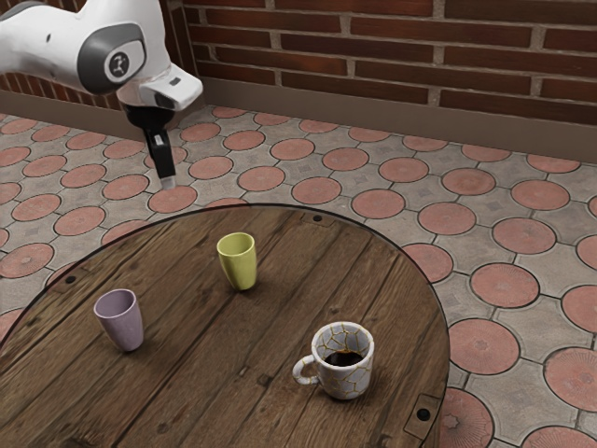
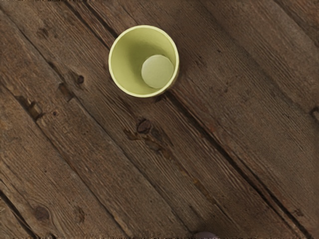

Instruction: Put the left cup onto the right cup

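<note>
A lilac cup [image 1: 119, 318] stands upright near the exterior view's left edge of the round wooden table [image 1: 280, 280]. A yellow-green cup [image 1: 237, 259] stands upright further back, nearer the table's middle. In the wrist view I look straight down into the yellow-green cup [image 2: 143, 60], and a sliver of the lilac cup [image 2: 205, 234] shows at the picture's edge. My gripper [image 1: 165, 177] hangs well above the table's far left rim, pointing down, apart from both cups and holding nothing.
A white mug with gold cracks [image 1: 341, 360], dark liquid inside, stands near the table's front right with its handle toward the lilac cup. Tiled floor [image 1: 466, 205] and a brick wall [image 1: 392, 47] lie beyond the table.
</note>
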